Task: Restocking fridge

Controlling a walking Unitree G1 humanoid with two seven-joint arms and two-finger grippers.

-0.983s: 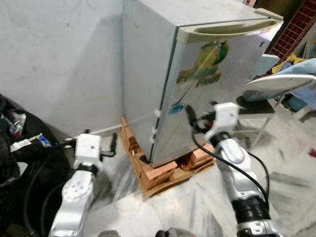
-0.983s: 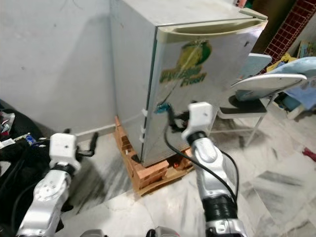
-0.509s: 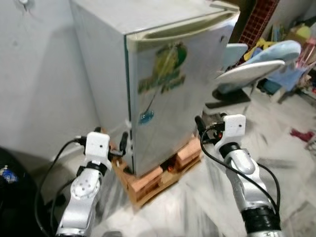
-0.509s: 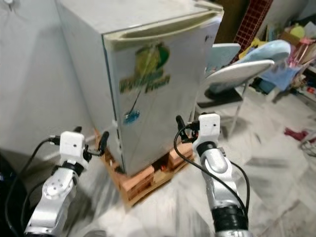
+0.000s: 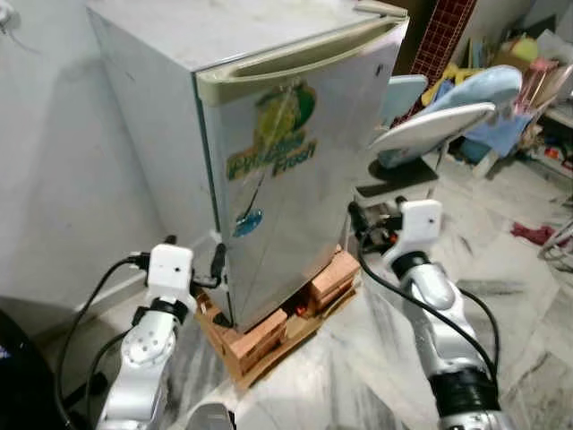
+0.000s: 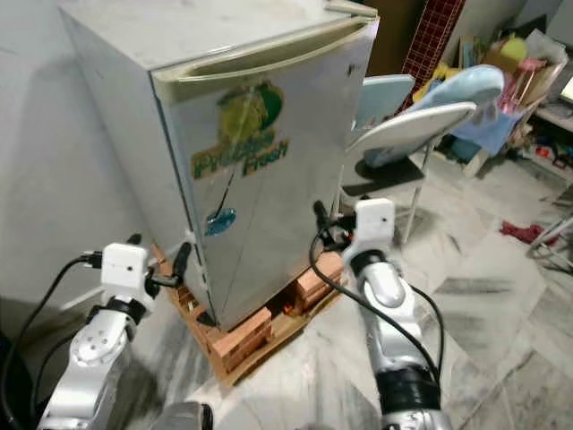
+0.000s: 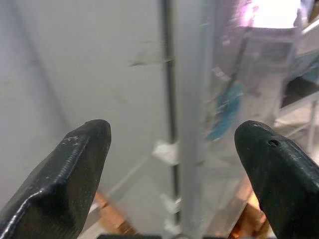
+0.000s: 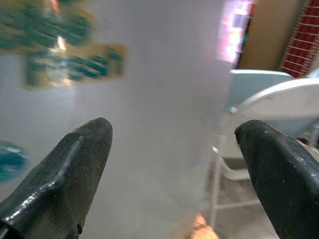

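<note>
A small silver fridge (image 5: 286, 179) with a green and yellow sticker stands shut on bricks and a wooden pallet (image 5: 269, 336). A pale handle strip (image 5: 295, 61) runs along the top of its door. My left gripper (image 5: 192, 255) is open, low down by the fridge's left front corner. In the left wrist view that corner edge (image 7: 174, 124) lies between the two fingers (image 7: 82, 164). My right gripper (image 5: 372, 215) is open and holds nothing, near the lower right part of the door. The right wrist view has the door (image 8: 149, 99) between its fingers (image 8: 75, 164).
White plastic chairs (image 5: 430, 134) stand just right of the fridge, with colourful clutter (image 5: 524, 72) behind them. A grey wall (image 5: 54, 179) runs behind and left. The floor (image 5: 519, 305) is marble, with a red cloth (image 5: 530, 233) on it. A black bag (image 5: 18, 385) sits bottom left.
The whole picture has shifted as the camera swung round, so the fridge now sits further left in view. Both grippers stay open, the left one now closer to the fridge's corner.
</note>
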